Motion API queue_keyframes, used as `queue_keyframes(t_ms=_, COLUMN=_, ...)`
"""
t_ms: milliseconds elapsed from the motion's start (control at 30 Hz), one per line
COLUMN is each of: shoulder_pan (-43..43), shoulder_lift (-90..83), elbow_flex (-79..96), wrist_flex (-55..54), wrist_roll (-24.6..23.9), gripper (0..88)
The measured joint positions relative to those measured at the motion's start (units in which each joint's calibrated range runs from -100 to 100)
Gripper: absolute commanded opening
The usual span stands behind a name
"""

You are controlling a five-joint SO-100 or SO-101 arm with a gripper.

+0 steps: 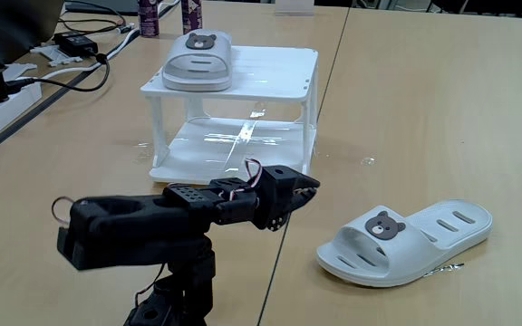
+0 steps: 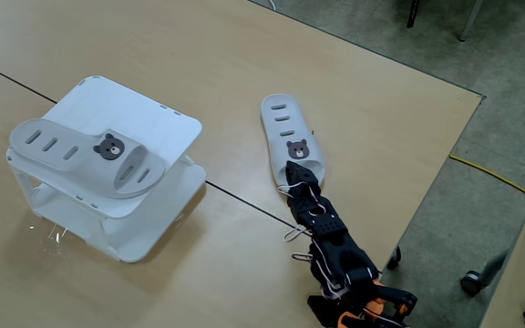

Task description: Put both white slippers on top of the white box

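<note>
**One slipper up on the rack, one on the table by the arm**

One white slipper (image 1: 198, 61) lies flat on the slatted top of the white box (image 1: 270, 77), toward the box's left side in a fixed view. Its long axis runs front to back there, bear badge toward the near end. From the higher fixed view this slipper (image 2: 85, 157) lies slantwise across the top, and its strap end reaches past the box's (image 2: 158, 123) edge.

The other slipper (image 1: 406, 241) rests on the wooden table (image 1: 424, 109), off to the box's right and nearer the camera, well apart from it. Its long axis runs slantwise, the strap with the bear face at its near-left end.

The black gripper (image 2: 296, 174) sits at this slipper's (image 2: 290, 130) strap end, just beside or touching it. Its jaws are shut, and they have hold of nothing.
</note>
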Motion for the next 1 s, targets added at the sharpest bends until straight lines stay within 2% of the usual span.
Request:
queue_keyframes(t_ms=67, shoulder_pan=1.65, shoulder_lift=7.51, elbow_flex=-0.27, wrist_flex=-5.06, wrist_roll=0.00, gripper=0.7)
queue_keyframes(t_ms=267, shoulder_pan=4.42, shoulder_lift=34.06, elbow_flex=-0.81, wrist_flex=-31.67, wrist_roll=0.00, gripper=0.8)
queue_keyframes(t_ms=300, shoulder_pan=4.49, shoulder_lift=37.36, elbow_flex=-0.90, wrist_flex=-35.11, wrist_roll=0.00, gripper=2.4)
queue_keyframes(t_ms=367, shoulder_pan=4.42, shoulder_lift=43.13, elbow_flex=-0.90, wrist_flex=-41.55, wrist_roll=0.00, gripper=11.2)
queue_keyframes(t_ms=433, shoulder_pan=4.42, shoulder_lift=46.68, elbow_flex=-0.90, wrist_flex=-45.67, wrist_roll=0.00, gripper=15.2)
queue_keyframes(t_ms=700, shoulder_pan=4.42, shoulder_lift=57.81, elbow_flex=-0.63, wrist_flex=-59.57, wrist_roll=0.00, gripper=15.8)
queue_keyframes(t_ms=800, shoulder_pan=4.42, shoulder_lift=58.39, elbow_flex=-0.72, wrist_flex=-60.94, wrist_roll=0.00, gripper=15.9)
queue_keyframes(t_ms=900, shoulder_pan=4.42, shoulder_lift=59.63, elbow_flex=-4.40, wrist_flex=-60.94, wrist_roll=0.00, gripper=21.6)
queue_keyframes(t_ms=1000, shoulder_pan=4.42, shoulder_lift=63.34, elbow_flex=-8.63, wrist_flex=-60.94, wrist_roll=0.00, gripper=22.1)
